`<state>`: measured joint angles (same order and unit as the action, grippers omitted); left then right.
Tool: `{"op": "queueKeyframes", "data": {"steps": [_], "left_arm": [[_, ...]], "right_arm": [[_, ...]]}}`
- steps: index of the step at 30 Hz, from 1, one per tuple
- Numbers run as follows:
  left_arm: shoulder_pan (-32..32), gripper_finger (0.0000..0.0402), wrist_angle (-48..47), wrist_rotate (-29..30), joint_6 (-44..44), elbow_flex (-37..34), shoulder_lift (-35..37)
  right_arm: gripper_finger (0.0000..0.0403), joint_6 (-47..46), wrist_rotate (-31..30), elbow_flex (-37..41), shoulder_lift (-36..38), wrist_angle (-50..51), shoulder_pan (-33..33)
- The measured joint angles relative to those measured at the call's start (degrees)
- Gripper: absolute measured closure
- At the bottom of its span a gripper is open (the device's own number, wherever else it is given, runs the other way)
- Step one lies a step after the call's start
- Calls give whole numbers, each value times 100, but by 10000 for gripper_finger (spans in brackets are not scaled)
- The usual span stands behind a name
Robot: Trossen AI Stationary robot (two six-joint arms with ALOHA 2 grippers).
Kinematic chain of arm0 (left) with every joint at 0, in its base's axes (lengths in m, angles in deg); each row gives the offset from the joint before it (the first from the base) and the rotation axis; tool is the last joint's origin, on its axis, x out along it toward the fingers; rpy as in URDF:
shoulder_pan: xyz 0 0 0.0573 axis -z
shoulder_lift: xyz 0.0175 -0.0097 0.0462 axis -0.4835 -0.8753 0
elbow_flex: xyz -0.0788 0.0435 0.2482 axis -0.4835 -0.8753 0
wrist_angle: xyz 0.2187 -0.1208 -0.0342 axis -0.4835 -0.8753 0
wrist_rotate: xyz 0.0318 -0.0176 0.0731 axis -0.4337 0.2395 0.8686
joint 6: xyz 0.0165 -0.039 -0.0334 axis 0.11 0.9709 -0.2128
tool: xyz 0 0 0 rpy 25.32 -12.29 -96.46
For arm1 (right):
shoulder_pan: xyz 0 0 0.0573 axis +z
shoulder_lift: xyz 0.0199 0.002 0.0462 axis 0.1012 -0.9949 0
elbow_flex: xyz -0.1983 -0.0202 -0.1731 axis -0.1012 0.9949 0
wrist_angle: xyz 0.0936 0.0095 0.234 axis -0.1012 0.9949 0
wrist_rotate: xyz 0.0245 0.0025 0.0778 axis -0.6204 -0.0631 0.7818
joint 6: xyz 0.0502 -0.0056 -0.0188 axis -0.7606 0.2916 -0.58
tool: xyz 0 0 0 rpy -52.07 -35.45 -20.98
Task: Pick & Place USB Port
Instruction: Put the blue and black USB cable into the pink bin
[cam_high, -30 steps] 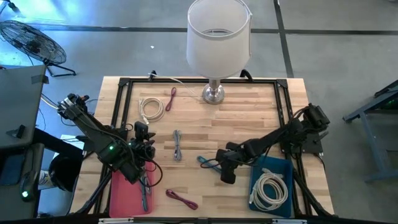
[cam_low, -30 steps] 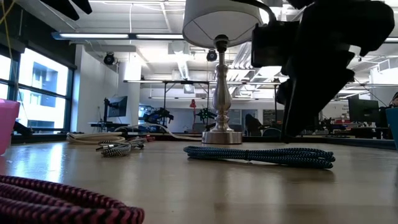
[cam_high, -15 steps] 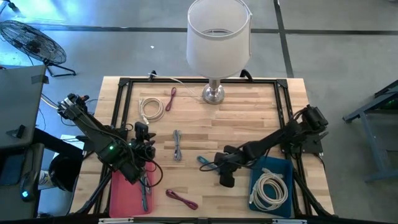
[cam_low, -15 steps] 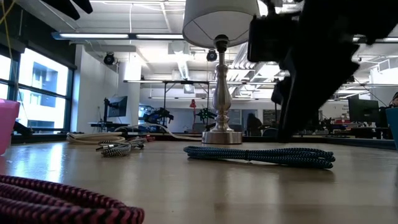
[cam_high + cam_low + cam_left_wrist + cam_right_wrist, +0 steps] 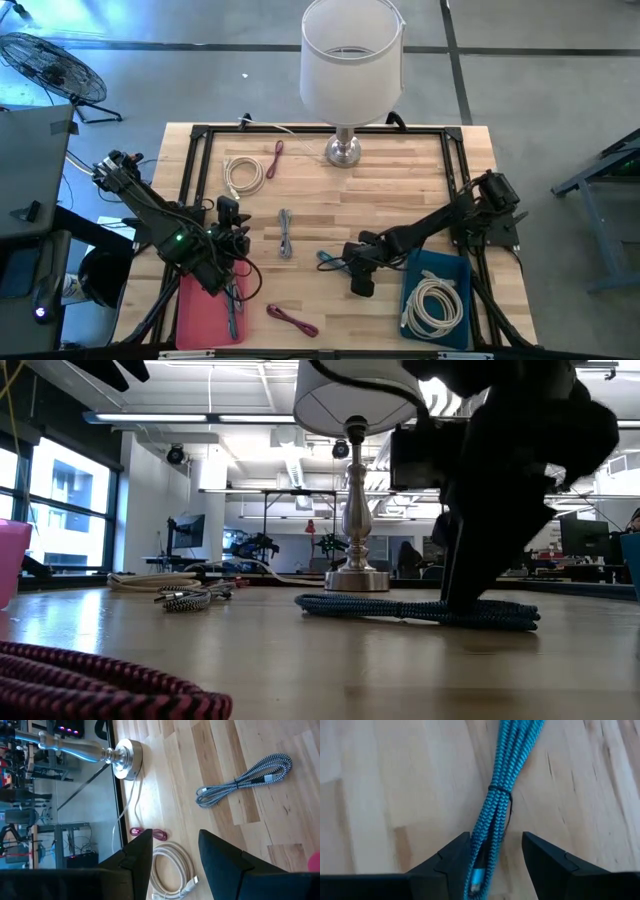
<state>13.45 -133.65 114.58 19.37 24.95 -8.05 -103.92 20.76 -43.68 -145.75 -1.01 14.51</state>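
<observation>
- My right gripper (image 5: 492,865) is standing with its two fingers (image 5: 451,857) spread apart, one on each side of the blue braided cable (image 5: 496,815); the fingers are straddling the bundle and are not yet pinching it.
- In the low view my right gripper (image 5: 470,595) is reaching down to the tabletop, its tips resting at the blue braided cable (image 5: 400,608).
- From above, my right gripper (image 5: 352,268) is sitting near the middle of the wooden table (image 5: 400,190), with the blue braided cable (image 5: 330,261) lying just to its left.
- The blue bin (image 5: 452,270) is standing just to the right of my right gripper, holding a coiled white cable (image 5: 432,305).
- My left gripper (image 5: 172,852) is holding its fingers open and empty, hovering at the table's left side over the far end of the pink bin (image 5: 195,315).
- A grey braided cable (image 5: 286,232) is lying between my two arms, well apart from the blue one.
- A dark red cable (image 5: 292,320) is lying at the near edge.
- Another white cable (image 5: 243,175) and a second red cable (image 5: 275,158) are lying at the far left.
- A lamp (image 5: 350,70) is standing at the far edge.
</observation>
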Motion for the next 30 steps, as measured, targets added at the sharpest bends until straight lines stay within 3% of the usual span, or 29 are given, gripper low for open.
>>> {"op": "queueKeyframes", "data": {"steps": [9,16,22,30], "left_arm": [[0,247,16,2,4,-1,-2],[0,247,256,345,21,-6,-56],[-2,247,273,696,-11,-6,-370],[-1,247,142,1180,40,-6,-564]], "right_arm": [[249,-40,50,-33,-329,23,-37],[384,339,-43,-22,-365,0,-50],[393,568,-199,-6,-351,-86,-36],[393,746,-992,11,-134,49,208]]}}
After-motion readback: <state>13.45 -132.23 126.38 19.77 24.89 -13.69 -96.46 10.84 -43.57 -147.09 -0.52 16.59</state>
